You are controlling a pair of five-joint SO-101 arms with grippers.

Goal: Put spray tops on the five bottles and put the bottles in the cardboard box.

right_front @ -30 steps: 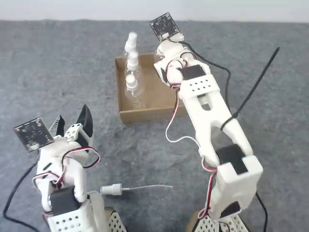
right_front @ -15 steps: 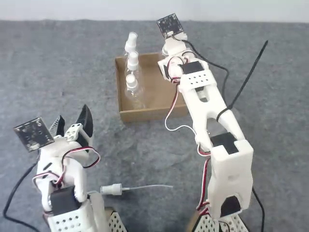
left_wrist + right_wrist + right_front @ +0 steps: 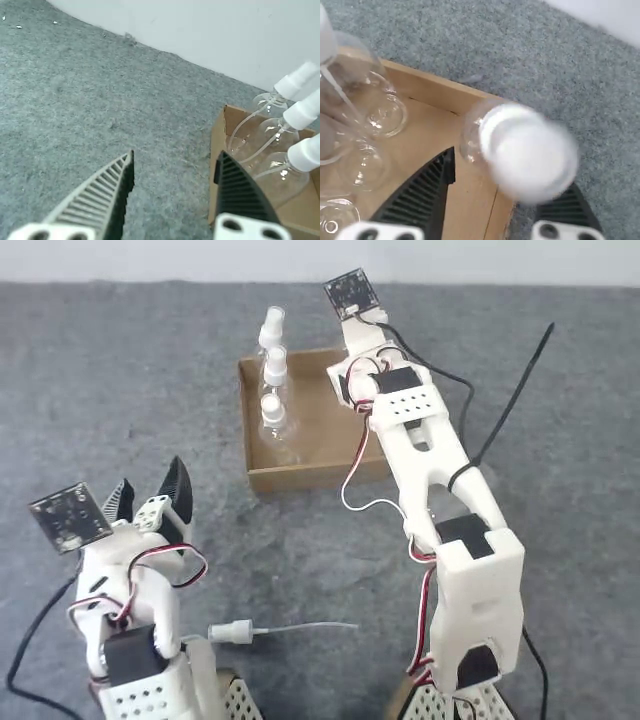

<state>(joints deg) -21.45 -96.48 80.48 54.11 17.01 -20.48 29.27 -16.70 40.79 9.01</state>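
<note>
left claw [image 3: 172, 160]: apart, arm folded back | right claw [image 3: 510, 172]: arm outstretched, letting go of bottle [image 3: 527, 155] over cardboard box [image 3: 300, 478]

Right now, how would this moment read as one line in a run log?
right tool: letting go of capped bottle over cardboard box | left tool: open | boxed: three bottles | loose spray top: on table
</note>
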